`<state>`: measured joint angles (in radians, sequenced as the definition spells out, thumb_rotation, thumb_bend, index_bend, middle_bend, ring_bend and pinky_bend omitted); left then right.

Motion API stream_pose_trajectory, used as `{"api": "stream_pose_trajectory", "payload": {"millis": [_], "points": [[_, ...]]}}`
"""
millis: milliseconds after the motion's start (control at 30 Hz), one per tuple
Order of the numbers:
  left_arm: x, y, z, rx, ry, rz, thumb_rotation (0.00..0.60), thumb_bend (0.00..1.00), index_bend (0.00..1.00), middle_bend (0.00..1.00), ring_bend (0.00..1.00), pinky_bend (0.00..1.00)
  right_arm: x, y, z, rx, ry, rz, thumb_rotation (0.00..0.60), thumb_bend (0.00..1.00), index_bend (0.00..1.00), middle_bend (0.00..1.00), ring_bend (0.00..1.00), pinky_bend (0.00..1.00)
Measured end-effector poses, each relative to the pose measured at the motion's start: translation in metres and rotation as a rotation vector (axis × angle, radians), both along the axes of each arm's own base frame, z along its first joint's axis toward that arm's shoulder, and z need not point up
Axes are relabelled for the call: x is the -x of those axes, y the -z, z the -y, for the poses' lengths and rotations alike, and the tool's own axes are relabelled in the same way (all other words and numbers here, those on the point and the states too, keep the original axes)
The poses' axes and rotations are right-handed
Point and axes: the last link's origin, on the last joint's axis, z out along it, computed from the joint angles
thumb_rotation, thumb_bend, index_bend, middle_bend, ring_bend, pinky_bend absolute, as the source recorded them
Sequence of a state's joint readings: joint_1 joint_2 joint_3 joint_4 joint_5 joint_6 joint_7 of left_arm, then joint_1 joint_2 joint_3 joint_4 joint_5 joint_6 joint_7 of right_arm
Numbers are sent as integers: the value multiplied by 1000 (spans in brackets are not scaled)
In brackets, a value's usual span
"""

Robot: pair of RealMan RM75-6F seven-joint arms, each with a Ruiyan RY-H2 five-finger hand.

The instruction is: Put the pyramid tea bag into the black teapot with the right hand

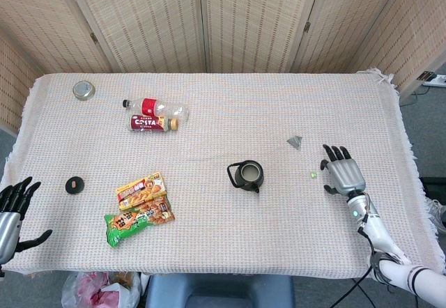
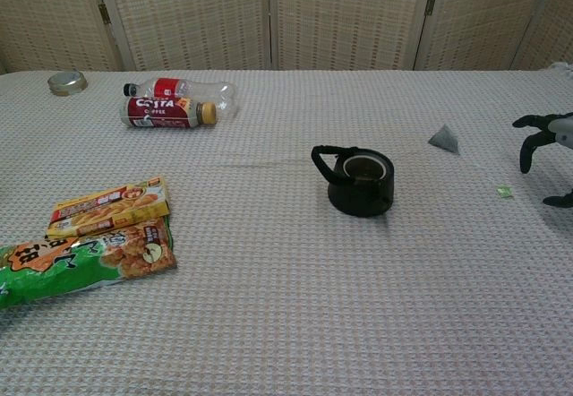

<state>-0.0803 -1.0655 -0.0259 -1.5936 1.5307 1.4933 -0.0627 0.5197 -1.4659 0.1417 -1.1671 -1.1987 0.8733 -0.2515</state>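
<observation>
Table layout, head view: the teapot sits near the centre of the table; the tea bag lies behind it and to its right, well apart. The right hand is right of both — nearer the front edge than the tea bag. Two bottles lie side by side at rear left, two snack packets at front left, and the left hand at the front-left corner.
</observation>
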Motion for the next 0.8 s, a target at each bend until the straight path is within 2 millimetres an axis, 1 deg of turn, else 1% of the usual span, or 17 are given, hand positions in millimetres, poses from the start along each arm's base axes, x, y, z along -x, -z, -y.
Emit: {"api": "stream_pose_trajectory", "payload": {"millis": [300,500,800], "points": [[3,-3,-1,9,-4,6,600,203,0,0,0,61,-4,14,14,-9,12,0,600,176,422,0,0,0],[4,-5,-2,11,-6,12,600,203,0,0,0,61,-8,19,22,-14,12,-9,600,183,436,0,0,0],[5,-5,-4,16,-12,16,600,203,0,0,0,61,-8,25,26,-30,23,-18,600,187,457,0,0,0]]}}
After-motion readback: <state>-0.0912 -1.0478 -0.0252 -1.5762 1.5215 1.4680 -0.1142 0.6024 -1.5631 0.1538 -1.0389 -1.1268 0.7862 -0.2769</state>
